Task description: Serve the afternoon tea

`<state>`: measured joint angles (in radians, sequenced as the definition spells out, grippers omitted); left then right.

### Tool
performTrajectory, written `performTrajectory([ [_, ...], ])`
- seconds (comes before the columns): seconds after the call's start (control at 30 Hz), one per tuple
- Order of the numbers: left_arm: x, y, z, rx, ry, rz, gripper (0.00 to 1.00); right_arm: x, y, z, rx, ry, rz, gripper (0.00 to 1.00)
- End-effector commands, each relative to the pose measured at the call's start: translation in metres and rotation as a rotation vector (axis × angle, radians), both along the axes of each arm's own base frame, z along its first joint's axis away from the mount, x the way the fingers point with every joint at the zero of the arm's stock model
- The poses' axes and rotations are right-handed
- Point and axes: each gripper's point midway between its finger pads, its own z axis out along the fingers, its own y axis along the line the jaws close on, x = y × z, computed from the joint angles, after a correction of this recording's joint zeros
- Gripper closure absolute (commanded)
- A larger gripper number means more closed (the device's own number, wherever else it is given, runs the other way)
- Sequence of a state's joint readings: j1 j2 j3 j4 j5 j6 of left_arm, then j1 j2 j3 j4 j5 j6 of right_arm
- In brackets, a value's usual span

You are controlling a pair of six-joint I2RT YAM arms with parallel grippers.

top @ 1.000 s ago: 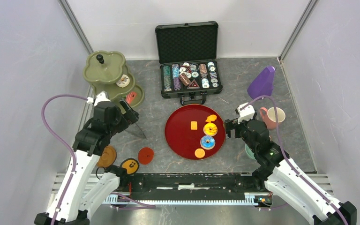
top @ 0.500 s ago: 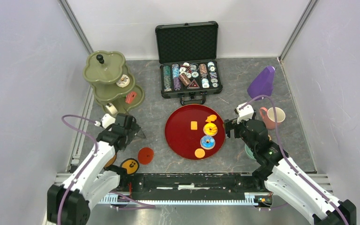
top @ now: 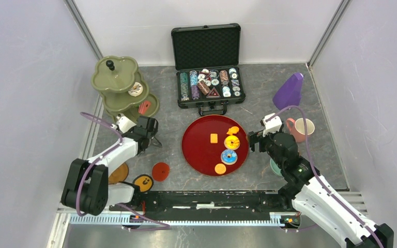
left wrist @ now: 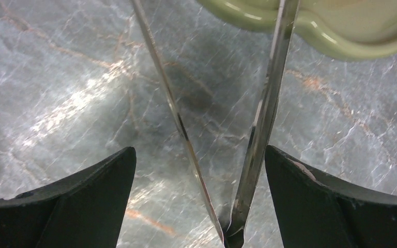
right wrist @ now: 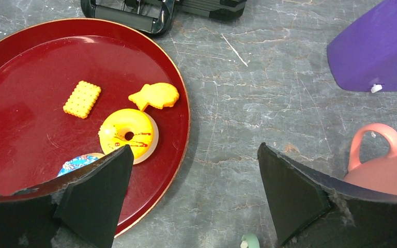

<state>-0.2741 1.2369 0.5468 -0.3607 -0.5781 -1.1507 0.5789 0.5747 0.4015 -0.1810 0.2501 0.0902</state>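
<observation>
- Left gripper (top: 149, 128): fingers spread to full width, nothing held. It sits low over the desk (top: 186, 111), just off the 5 o'clock edge of the olive-green three-tier stand (top: 115, 77).
- Left wrist view: bare grey desk shows between the fingers (left wrist: 82, 196). Two thin metal strips (left wrist: 261, 129) form a V in the gap and touch neither finger. The stand's lower rim lies at 1 o'clock.
- The stand is at 10 o'clock on the desk. Its middle tier carries a pale round piece (top: 135, 89) and its bottom tier a red piece (top: 144, 107).
- Right gripper (top: 254, 140): fingers wide apart, empty. It hangs just beside the 3 o'clock rim of the dark-red tray (top: 196, 150).
- The tray is at desk centre and holds:
  - rectangular biscuit (right wrist: 82, 98)
  - fish-shaped biscuit (right wrist: 155, 95)
  - yellow donut (right wrist: 128, 135), touching the blue donut (top: 229, 157) at its 6 o'clock side
  - round orange biscuit (top: 220, 168) at the 5 o'clock rim
- The pink cup (top: 301, 127) stands at 3 o'clock on the desk, clear of the tray.
- A teal piece (top: 274, 167) at 4 o'clock is mostly hidden under the right arm.
- Three round flat pieces (top: 160, 171) lie at 7 o'clock, near the left arm base.
- The open chip case (top: 209, 88) is at 12 o'clock and the purple object (top: 289, 92) at 2 o'clock.
</observation>
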Motion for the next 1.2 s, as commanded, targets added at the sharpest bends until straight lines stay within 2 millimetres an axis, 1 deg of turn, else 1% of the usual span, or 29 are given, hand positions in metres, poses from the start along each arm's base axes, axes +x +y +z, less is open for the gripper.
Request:
performTrajectory([
  [0.0,0.029,0.007,0.014,0.069,-0.043,0.03,0.0,0.004,0.007,0.01,0.038,-0.035,0.012,0.02],
  [0.03,0.031,0.006,0.014,0.071,-0.029,0.028,0.0,0.004,0.007,0.009,0.037,-0.032,0.014,0.02],
  [0.17,0.028,0.004,0.012,0.073,0.024,0.024,0.0,0.005,0.007,0.006,0.026,-0.018,0.013,0.02],
  [0.3,0.023,0.006,0.012,0.061,0.005,0.043,0.0,0.004,0.007,0.005,0.037,-0.026,0.011,0.02],
  [0.43,0.028,0.007,0.014,0.059,-0.02,0.07,0.0,0.006,0.009,0.009,0.036,-0.03,0.019,0.02],
  [0.53,0.03,0.009,0.009,0.071,0.004,0.089,0.0,0.006,0.011,0.006,0.028,-0.016,0.029,0.02],
  [0.63,0.035,0.008,0.003,0.08,0.029,0.094,0.0,0.006,0.008,0.006,0.022,-0.012,0.014,0.02],
  [0.77,0.041,0.006,-0.002,0.082,0.046,0.094,0.0,0.007,0.008,0.014,0.035,-0.041,0.012,0.02],
  [0.83,0.042,0.006,-0.002,0.087,0.057,0.093,0.0,0.008,0.007,0.016,0.03,-0.04,0.008,0.02],
  [0.97,0.031,0.007,-0.004,0.081,0.089,0.098,0.07,0.007,0.008,0.01,0.025,-0.023,0.013,0.02],
  [1.03,0.024,0.01,-0.001,0.083,0.078,0.106,0.12,0.006,0.008,0.008,0.024,-0.015,0.011,0.02],
  [1.1,0.019,0.014,0.005,0.085,0.041,0.12,0.2,0.006,0.008,0.007,0.029,-0.02,0.011,0.02],
  [1.17,0.016,0.015,0.011,0.079,-0.001,0.108,0.27,0.006,0.008,0.008,0.032,-0.024,0.014,0.02],
])
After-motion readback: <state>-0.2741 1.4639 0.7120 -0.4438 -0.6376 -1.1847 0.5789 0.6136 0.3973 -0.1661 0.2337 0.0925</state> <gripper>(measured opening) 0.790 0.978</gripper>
